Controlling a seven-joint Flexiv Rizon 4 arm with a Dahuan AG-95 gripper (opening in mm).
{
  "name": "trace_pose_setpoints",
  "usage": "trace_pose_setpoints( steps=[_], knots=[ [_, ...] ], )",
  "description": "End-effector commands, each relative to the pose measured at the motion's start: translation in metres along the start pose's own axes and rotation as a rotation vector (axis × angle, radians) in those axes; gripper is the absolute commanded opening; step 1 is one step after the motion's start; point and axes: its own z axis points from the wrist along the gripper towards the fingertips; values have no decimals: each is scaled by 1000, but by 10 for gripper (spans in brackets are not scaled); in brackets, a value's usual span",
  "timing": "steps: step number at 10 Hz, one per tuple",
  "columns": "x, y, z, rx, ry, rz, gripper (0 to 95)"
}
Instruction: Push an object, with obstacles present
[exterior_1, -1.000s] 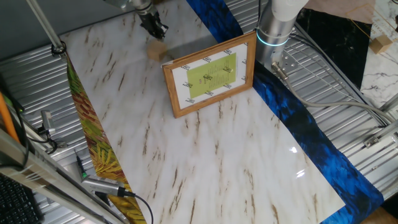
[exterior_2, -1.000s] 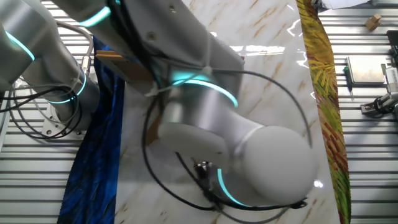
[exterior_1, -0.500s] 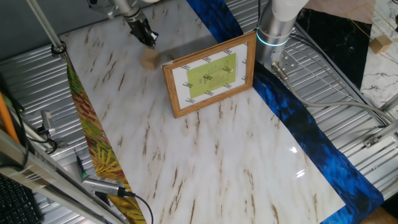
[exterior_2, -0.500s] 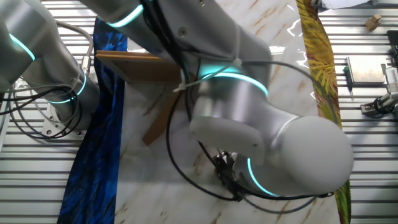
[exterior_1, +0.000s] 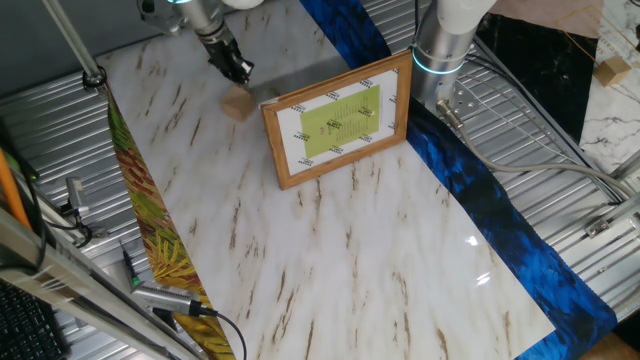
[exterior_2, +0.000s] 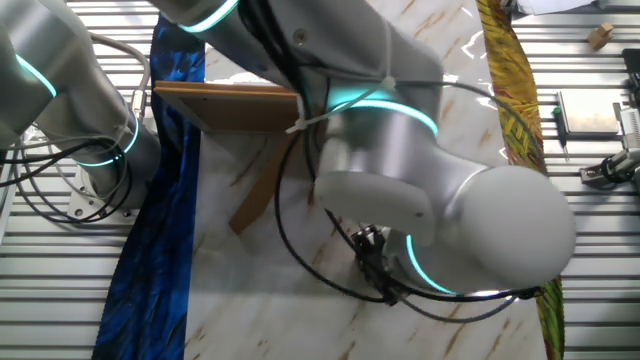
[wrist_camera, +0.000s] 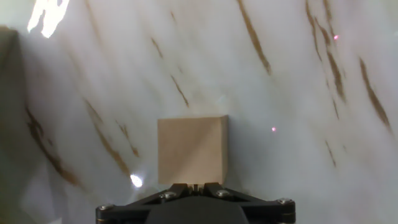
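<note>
The small pale tan wooden cube (exterior_1: 237, 102) lies on the marble table, just left of the picture frame's upper left corner. In the hand view the cube (wrist_camera: 191, 150) sits right in front of my fingertips, touching them or nearly so. My gripper (exterior_1: 238, 72) is shut with nothing between the fingers, its tips just behind the cube. In the hand view the gripper (wrist_camera: 195, 186) shows both fingers pressed together. The brown wooden picture frame (exterior_1: 338, 118) with white mat and yellow-green sheet stands propped to the right of the cube; its back shows in the other fixed view (exterior_2: 225, 107).
A blue cloth strip (exterior_1: 470, 185) runs along the table's right side and a yellow-green patterned strip (exterior_1: 150, 220) along the left. The arm's base (exterior_1: 440, 50) stands behind the frame. The arm's body (exterior_2: 430, 200) fills much of the other fixed view.
My gripper has moved left and toward the front. The cube has slid left and toward the front, away from the frame's corner.
</note>
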Motion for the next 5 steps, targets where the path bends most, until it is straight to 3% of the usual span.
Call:
trace_pose_setpoints(
  steps=[1, 5],
  knots=[
    [-8, 2, -1, 3, -2, -1, 0],
    [-46, 5, -6, 5, -5, -13, 0]
  ],
)
